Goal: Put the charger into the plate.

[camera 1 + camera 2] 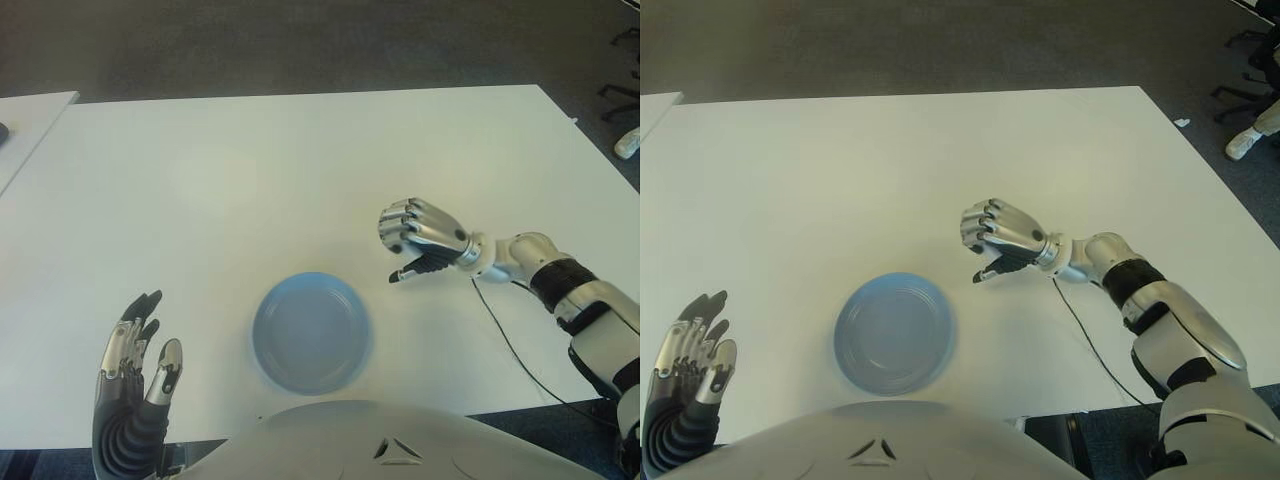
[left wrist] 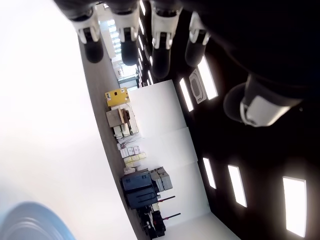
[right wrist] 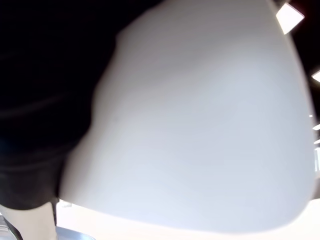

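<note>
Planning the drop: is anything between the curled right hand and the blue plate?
Nothing visible: only bare table separates the right hand, closed on the white charger, from the plate. Left hand shows left of it.

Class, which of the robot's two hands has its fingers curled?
The right hand, right of the blue plate: fingers curled, seemingly round a white charger; the left hand's fingers are spread.

The big flat table (image 1: 250, 170) is white. The round shallow plate (image 1: 311, 332) is light blue all over, with no pattern. Both metal robot hands, the left hand (image 1: 135, 385) and the right hand (image 1: 418, 236), are shiny silver with black fingertips. The thin cable (image 1: 510, 345) is black. The floor (image 1: 300, 45) is dark grey.
</note>
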`<state>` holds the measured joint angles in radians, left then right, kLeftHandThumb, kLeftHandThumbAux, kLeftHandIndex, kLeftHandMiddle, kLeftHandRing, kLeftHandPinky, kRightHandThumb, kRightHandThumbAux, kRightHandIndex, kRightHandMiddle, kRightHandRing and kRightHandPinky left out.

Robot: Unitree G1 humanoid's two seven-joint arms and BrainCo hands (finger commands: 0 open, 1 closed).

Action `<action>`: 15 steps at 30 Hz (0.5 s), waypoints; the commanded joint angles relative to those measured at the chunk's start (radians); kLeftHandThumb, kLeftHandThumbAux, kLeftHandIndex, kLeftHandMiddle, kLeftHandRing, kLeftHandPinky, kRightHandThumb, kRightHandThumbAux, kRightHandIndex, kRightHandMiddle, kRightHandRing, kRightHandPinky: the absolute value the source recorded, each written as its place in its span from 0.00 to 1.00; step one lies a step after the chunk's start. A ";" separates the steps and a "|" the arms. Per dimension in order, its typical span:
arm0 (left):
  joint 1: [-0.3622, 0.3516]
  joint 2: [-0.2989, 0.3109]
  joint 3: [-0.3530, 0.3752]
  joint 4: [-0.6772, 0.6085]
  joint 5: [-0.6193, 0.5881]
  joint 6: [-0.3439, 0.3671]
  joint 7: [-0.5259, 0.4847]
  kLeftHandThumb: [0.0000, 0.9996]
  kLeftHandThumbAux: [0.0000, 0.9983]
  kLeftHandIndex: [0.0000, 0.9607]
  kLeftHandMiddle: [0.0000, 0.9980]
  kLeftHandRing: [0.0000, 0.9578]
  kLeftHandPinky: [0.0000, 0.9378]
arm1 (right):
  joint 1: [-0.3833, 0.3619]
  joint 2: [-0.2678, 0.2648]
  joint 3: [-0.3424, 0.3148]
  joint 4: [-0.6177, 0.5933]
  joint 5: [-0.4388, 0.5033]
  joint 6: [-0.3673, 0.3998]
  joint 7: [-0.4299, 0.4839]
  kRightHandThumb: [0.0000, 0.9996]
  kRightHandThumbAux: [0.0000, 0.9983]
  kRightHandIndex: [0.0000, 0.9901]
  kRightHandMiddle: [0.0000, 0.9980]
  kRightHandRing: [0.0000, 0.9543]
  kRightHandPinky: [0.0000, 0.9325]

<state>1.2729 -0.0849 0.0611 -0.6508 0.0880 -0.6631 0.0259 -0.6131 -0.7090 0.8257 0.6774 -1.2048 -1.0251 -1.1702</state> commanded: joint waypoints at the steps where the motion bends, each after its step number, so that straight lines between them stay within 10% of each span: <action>1: -0.053 0.022 0.001 0.038 0.001 -0.021 -0.015 0.05 0.42 0.11 0.13 0.09 0.07 | 0.055 0.042 -0.017 -0.089 0.029 0.011 0.087 0.41 0.78 0.81 0.90 0.93 0.96; 15: -0.145 0.043 0.005 0.123 0.011 -0.068 -0.031 0.19 0.45 0.08 0.10 0.07 0.09 | 0.131 0.116 -0.098 -0.339 0.166 -0.048 0.401 0.41 0.78 0.80 0.90 0.93 0.97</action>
<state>1.1705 -0.0583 0.0651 -0.5570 0.0892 -0.7225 0.0040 -0.5144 -0.6032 0.7468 0.3749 -1.0634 -1.0585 -0.8121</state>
